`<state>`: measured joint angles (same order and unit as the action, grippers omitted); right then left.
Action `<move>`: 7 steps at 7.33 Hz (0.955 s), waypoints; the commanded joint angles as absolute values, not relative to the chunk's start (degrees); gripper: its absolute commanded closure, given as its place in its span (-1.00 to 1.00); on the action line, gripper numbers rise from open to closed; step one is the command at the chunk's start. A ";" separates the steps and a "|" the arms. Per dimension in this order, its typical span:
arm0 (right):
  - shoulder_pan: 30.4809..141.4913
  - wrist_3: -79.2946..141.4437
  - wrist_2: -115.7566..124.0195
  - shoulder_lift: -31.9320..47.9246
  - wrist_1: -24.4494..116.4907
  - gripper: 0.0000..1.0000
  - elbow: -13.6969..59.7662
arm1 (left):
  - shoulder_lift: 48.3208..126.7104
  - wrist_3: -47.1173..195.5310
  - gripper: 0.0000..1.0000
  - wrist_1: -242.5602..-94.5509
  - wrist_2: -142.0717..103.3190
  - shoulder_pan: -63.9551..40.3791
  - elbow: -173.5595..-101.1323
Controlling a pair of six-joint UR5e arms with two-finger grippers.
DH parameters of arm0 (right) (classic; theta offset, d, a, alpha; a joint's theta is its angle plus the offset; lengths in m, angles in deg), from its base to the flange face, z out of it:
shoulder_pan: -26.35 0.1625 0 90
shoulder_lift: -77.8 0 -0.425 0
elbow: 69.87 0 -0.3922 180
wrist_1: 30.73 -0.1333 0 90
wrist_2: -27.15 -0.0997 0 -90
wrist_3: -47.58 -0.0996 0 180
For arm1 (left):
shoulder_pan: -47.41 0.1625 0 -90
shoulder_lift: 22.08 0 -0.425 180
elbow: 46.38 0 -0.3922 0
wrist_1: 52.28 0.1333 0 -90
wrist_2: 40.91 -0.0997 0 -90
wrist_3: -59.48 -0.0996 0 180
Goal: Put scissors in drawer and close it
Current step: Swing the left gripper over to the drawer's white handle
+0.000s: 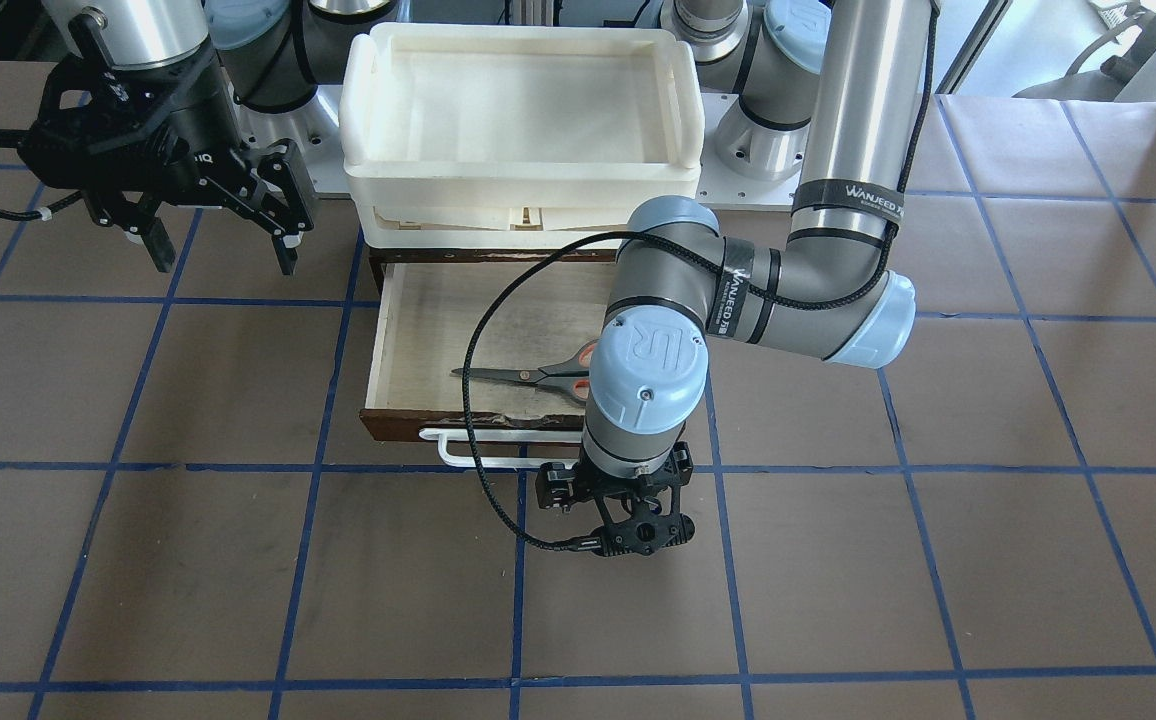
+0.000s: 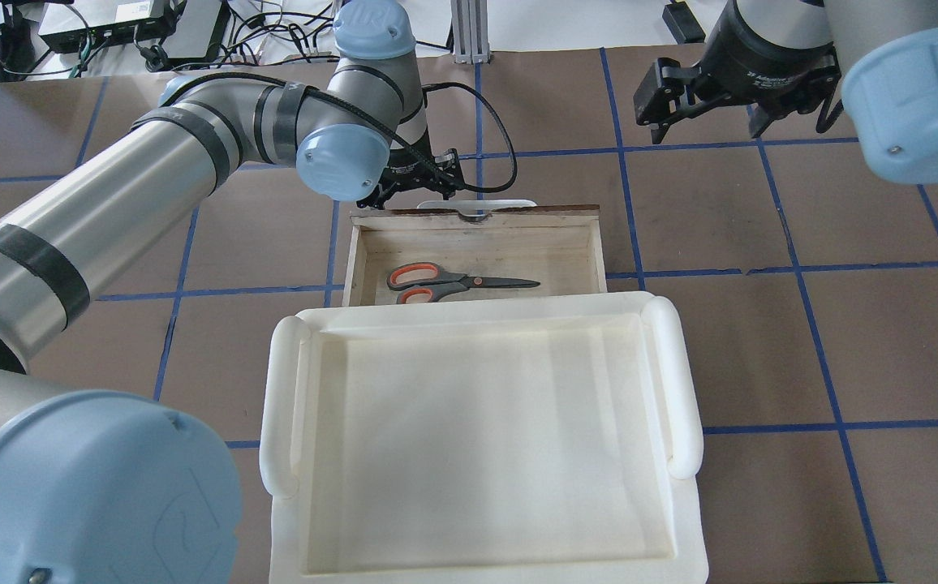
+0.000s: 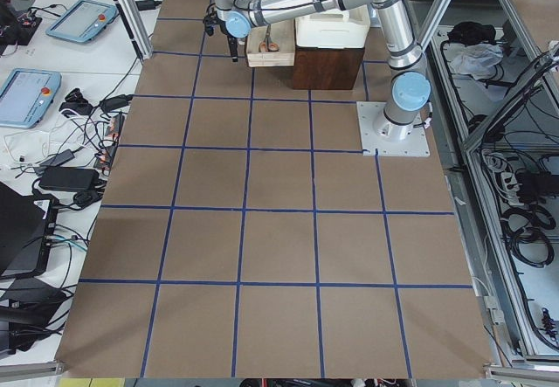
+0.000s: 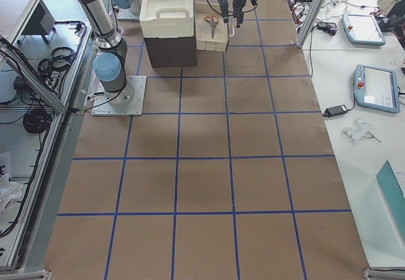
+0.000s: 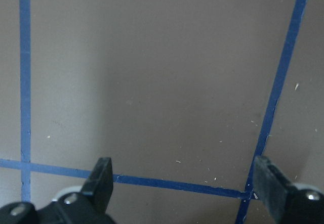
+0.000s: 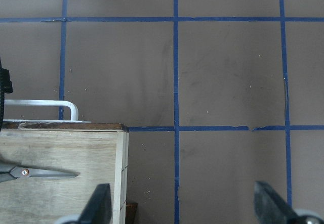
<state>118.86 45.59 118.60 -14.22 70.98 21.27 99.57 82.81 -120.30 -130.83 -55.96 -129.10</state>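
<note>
The scissors (image 1: 528, 375) lie flat inside the open drawer (image 1: 378, 340), handles toward my left arm's side; they also show in the overhead view (image 2: 453, 282). The drawer's dark front (image 2: 518, 212) carries a white bar handle (image 1: 478, 440). My left gripper (image 1: 618, 492) hangs open and empty just outside the handle, over bare table; its wrist view shows only tabletop between the fingers (image 5: 101, 176). My right gripper (image 1: 218, 235) is open and empty, raised beside the drawer. Its wrist view shows the drawer's corner (image 6: 61, 153) and the blade tip (image 6: 45, 172).
Stacked white plastic trays (image 1: 518, 180) sit on top of the dark cabinet behind the drawer and overhang its back part (image 2: 684, 381). The left arm's black cable (image 1: 473, 400) loops across the drawer front. Brown table with a blue tape grid (image 1: 238, 580) surrounds everything.
</note>
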 commanded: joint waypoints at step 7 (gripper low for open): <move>118.99 45.38 118.64 -14.65 70.96 -1.00 21.27 | 98.51 84.70 -1.00 -130.93 -129.16 -55.95 -125.92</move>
